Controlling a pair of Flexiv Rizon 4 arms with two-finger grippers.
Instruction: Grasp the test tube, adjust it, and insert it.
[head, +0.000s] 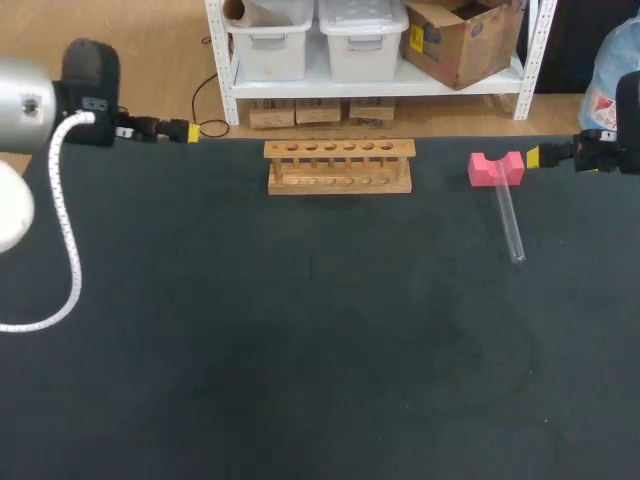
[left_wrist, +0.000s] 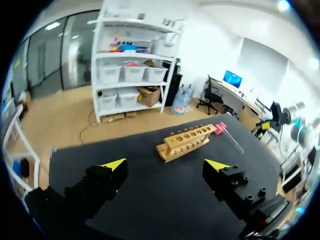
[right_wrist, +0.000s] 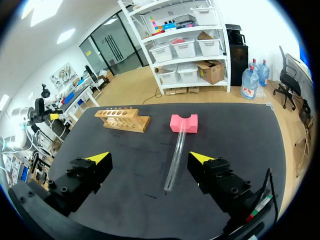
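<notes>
The clear glass test tube (head: 509, 222) lies on the dark table (head: 300, 350), one end resting in the notch of the pink foam block (head: 496, 169), to the right of the wooden 6-hole rack (head: 339, 166). The right gripper (right_wrist: 150, 158) hangs wide open and empty, the tube just ahead of it. The left gripper (left_wrist: 165, 166), also spread wide and empty, hangs near the table's far left edge, well apart from the rack.
</notes>
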